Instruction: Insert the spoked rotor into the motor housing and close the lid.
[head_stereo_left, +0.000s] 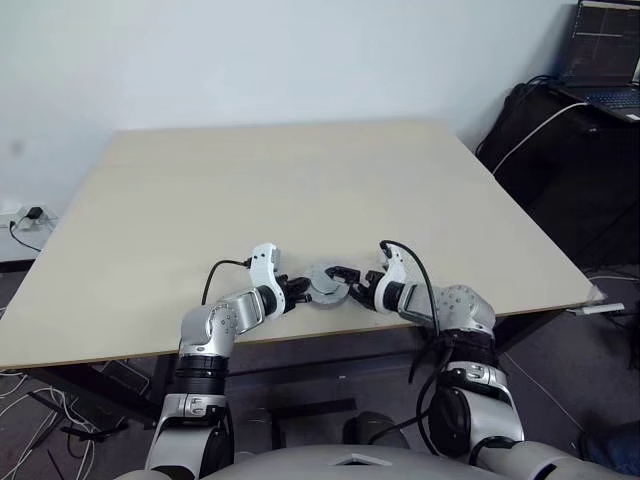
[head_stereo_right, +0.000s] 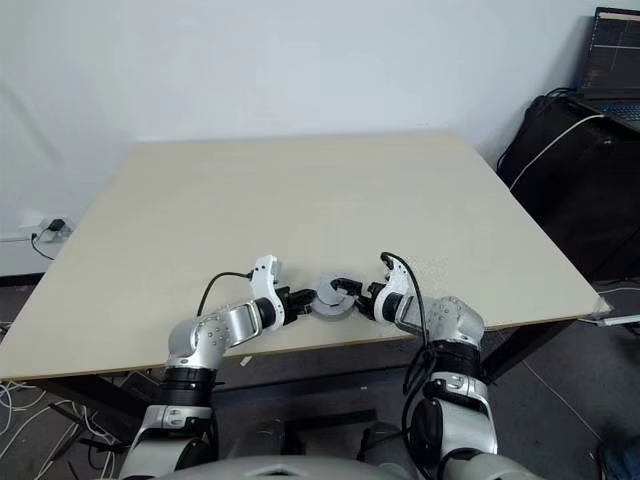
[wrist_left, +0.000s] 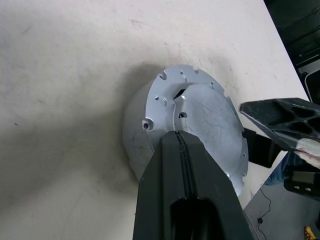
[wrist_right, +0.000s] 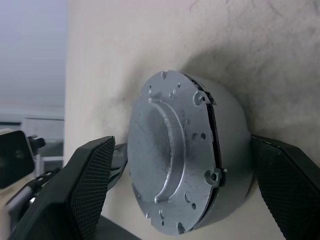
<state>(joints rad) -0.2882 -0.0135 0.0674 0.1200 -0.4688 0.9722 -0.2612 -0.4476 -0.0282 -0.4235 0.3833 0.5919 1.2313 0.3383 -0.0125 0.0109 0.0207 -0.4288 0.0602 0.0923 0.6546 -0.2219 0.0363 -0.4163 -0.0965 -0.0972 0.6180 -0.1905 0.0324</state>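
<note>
Left gripper (wrist_left: 181, 137) pressed shut, fingers together, tip resting on top of the lid (wrist_left: 207, 117). Right gripper (wrist_right: 182, 185) spread wide, one finger (wrist_right: 92, 185) either side of the motor housing (wrist_right: 232, 145), not clamped. Lid sitting on housing, slightly askew with a gap at one edge. Near front edge of table (head_stereo_left: 300, 180).

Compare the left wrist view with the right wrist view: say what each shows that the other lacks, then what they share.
Left wrist view alone: a close view of the left gripper, fingers shut together, tip against the lid.

Right wrist view alone: a close view of the right gripper, fingers spread wide either side of the motor housing, and a narrow gap between the lid's edge and the housing wall.

Shared: parts of both grippers, and the silver lid sitting on the housing, on the pale table.
</note>
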